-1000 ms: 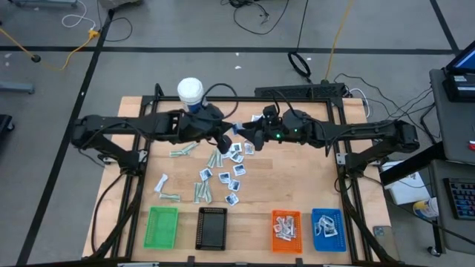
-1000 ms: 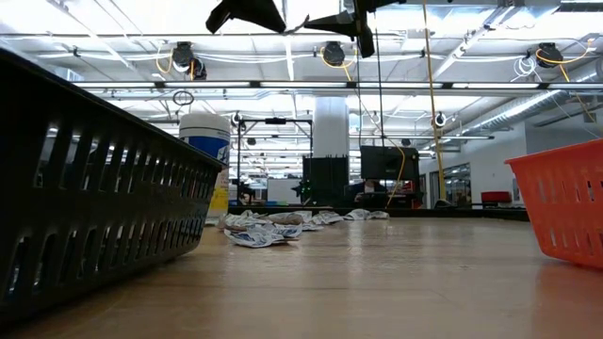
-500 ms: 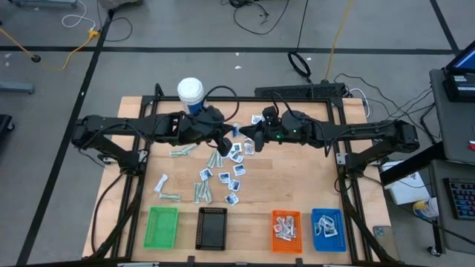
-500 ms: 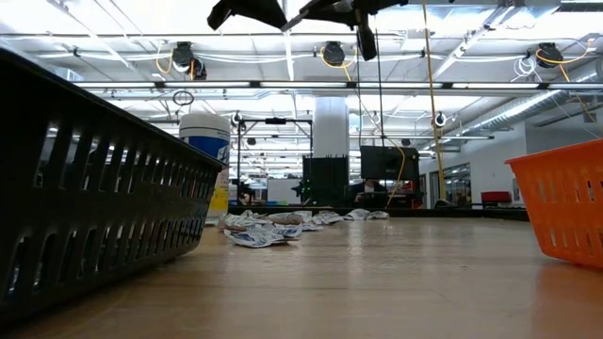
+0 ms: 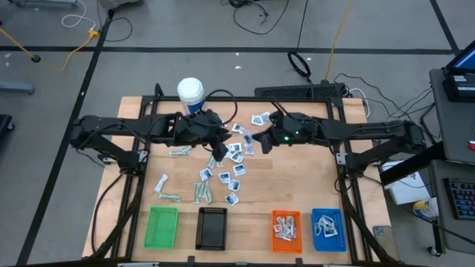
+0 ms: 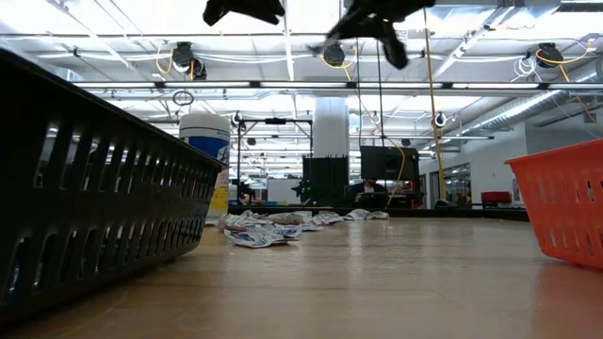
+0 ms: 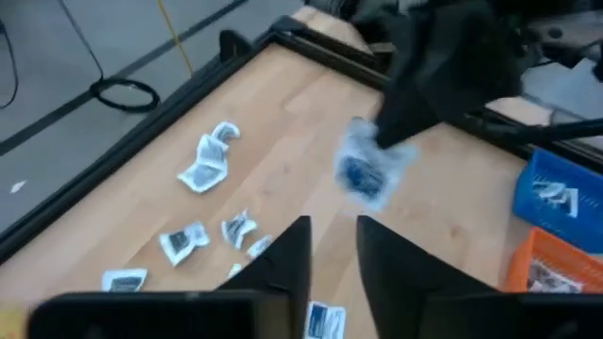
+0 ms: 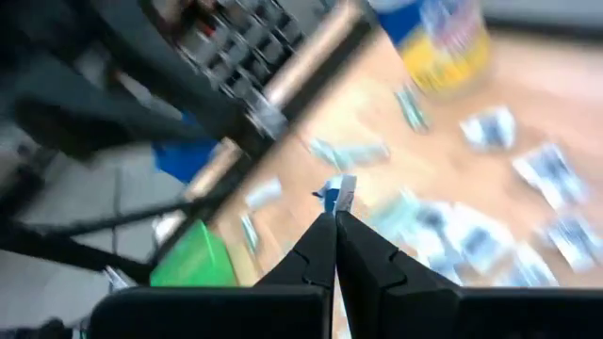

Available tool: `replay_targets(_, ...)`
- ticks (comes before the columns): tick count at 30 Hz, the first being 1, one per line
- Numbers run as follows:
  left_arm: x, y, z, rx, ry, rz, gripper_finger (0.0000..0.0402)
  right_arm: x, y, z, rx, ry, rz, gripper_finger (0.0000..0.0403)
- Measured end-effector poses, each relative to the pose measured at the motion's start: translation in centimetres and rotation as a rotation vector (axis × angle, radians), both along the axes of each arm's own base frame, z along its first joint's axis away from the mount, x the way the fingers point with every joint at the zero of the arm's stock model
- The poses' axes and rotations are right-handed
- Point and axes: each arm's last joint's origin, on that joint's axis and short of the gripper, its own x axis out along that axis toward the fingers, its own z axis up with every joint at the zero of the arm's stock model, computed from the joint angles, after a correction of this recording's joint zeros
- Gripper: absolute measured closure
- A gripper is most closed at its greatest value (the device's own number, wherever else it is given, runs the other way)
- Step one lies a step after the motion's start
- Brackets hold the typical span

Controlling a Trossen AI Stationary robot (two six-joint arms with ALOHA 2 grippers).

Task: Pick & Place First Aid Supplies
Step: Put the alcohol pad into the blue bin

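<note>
A square white-and-blue sachet (image 7: 363, 169) hangs above the table's middle, with my right gripper (image 8: 335, 218) shut on it. My left gripper (image 7: 330, 254) stands a little to the left of it and nearer the front edge (image 5: 220, 148). It is open by a narrow gap with nothing between its fingers. Many more first aid supplies (image 5: 226, 167) lie flat and scattered on the wooden table below both grippers: sachets and longer pale wrapped strips. In the low view both grippers (image 6: 240, 9) (image 6: 391, 42) show high above the table. My right gripper pinches the sachet by its upper edge (image 8: 337, 191) between its two fingertips. The fingers (image 7: 405, 122) come slanting down from the table's right side. The sachet hangs below them, clear of the table and of my left gripper.
A tall white bottle (image 5: 190, 91) stands at the far left. Along the near edge stand a green tray (image 5: 162, 226), a black tray (image 5: 212, 227), an orange tray (image 5: 286, 228) and a blue tray (image 5: 328, 228); the orange and blue ones hold packets.
A second ago both grippers stood tip to tip above the table's middle with the sachet between them. Since then my right gripper has drawn back toward the table's right with the sachet, and my left gripper has gone toward the near edge without it.
</note>
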Motion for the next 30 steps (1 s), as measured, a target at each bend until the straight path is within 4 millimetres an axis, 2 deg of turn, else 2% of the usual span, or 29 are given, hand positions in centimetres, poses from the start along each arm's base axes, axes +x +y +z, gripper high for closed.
replay_targets(8,0.0,0.8,0.2,-0.058,-0.016,-0.034,0.0237,-4.3,1.8,-1.3,0.252,0.319,-0.107,0.0402)
replay_targets(14,0.0,1.1,0.1,-0.084,-0.017,-0.057,0.0214,-7.5,2.6,-3.0,0.362,0.645,-0.226,0.0403)
replay_targets(18,0.0,1.1,0.1,-0.078,-0.015,-0.061,0.0206,-8.5,3.5,-3.4,0.396,0.747,-0.276,0.0403)
replay_targets(21,0.0,1.1,0.1,-0.079,-0.015,-0.062,0.0202,-9.2,5.3,-3.4,0.439,0.77,-0.312,0.0403)
replay_targets(30,0.0,1.1,0.1,-0.084,-0.009,-0.108,0.0217,-11.6,12.5,-3.7,0.581,0.72,-0.455,0.0403)
